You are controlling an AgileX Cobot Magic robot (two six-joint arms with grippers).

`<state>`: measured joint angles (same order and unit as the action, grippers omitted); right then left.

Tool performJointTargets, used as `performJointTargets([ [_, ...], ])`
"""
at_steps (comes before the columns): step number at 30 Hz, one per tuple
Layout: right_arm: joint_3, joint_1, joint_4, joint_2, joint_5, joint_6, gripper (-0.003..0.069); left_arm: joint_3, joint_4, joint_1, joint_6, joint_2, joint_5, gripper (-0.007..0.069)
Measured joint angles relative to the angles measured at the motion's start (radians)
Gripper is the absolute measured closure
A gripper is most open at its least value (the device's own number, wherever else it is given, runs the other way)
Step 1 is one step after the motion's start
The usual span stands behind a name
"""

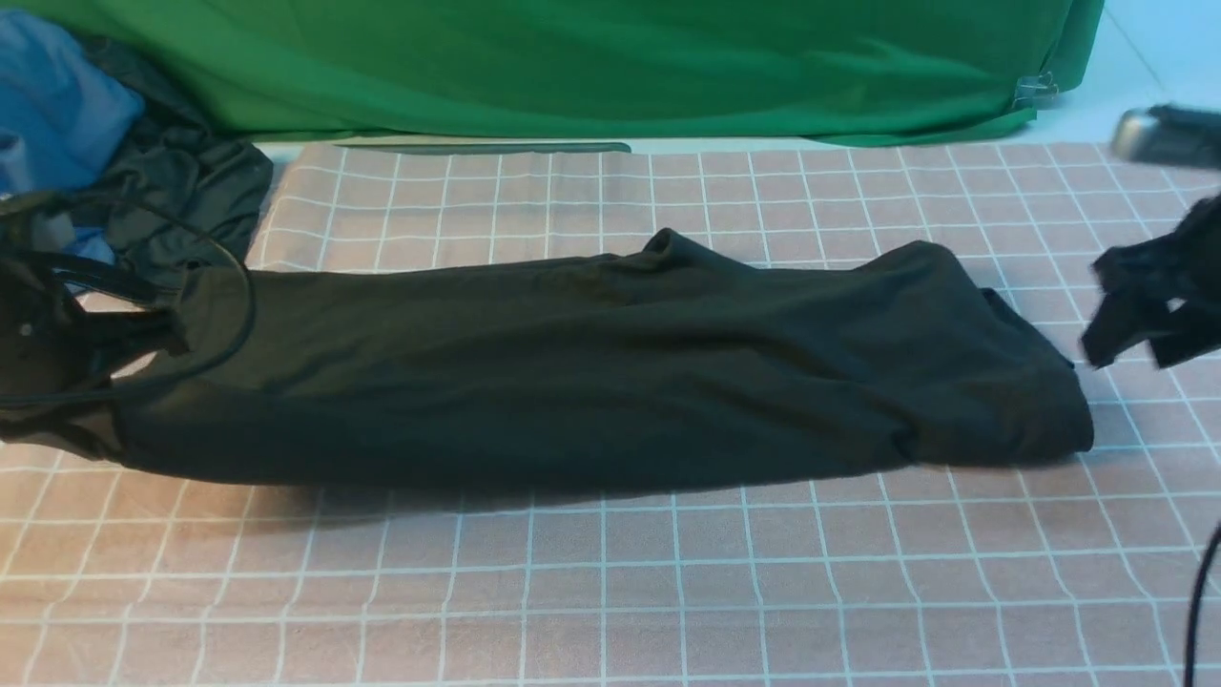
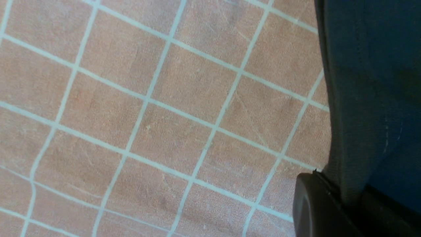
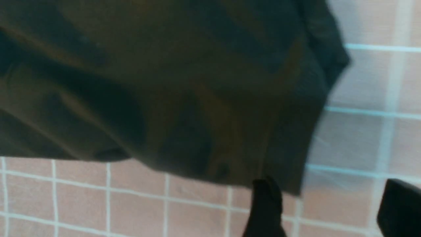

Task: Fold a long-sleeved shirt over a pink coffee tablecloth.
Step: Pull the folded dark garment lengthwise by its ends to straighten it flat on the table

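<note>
Done, by look: lengthwise folding of long-sleeved shirt (image 1: pixel 610 372) into narrow band, laid across pink coffee tablecloth (image 1: pixel 610 592). Left gripper (image 1: pixel 134 334): clamped on left end of band. Right gripper (image 3: pixel 332 214): fingers spread, empty, just beside right end. Left to do, probably: crosswise folds, final letting go.

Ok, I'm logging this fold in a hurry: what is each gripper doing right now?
Left gripper: closed on the long-sleeved shirt.
Right gripper: open, holding nothing.
</note>
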<state>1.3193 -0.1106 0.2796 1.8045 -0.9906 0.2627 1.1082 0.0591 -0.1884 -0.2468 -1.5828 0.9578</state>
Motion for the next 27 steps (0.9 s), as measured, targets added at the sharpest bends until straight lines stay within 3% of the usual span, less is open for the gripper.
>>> performJointTargets([
  [9,0.000,0.056,0.009,0.127,-0.003,0.006,0.0183,0.000,-0.014,-0.001,0.000,0.000,-0.011,0.0579],
  [11,0.000,0.063,0.006,0.135,-0.004,0.027,0.0257,0.000,-0.014,-0.001,0.000,0.000,-0.011,0.0579],
  [13,0.000,0.067,-0.024,0.136,-0.004,0.063,0.0501,0.000,-0.015,-0.001,0.007,0.000,-0.011,0.0579],
  [14,0.000,0.067,-0.024,0.134,-0.004,0.063,0.0501,0.000,-0.015,-0.001,0.010,0.000,-0.012,0.0579],
  [15,0.000,0.063,-0.052,0.131,-0.011,0.066,0.0571,0.000,-0.015,-0.001,0.020,0.000,-0.012,0.0579],
  [27,0.000,-0.012,-0.107,0.100,-0.116,0.025,0.0570,0.000,-0.031,-0.001,0.025,0.000,-0.007,0.0579],
])
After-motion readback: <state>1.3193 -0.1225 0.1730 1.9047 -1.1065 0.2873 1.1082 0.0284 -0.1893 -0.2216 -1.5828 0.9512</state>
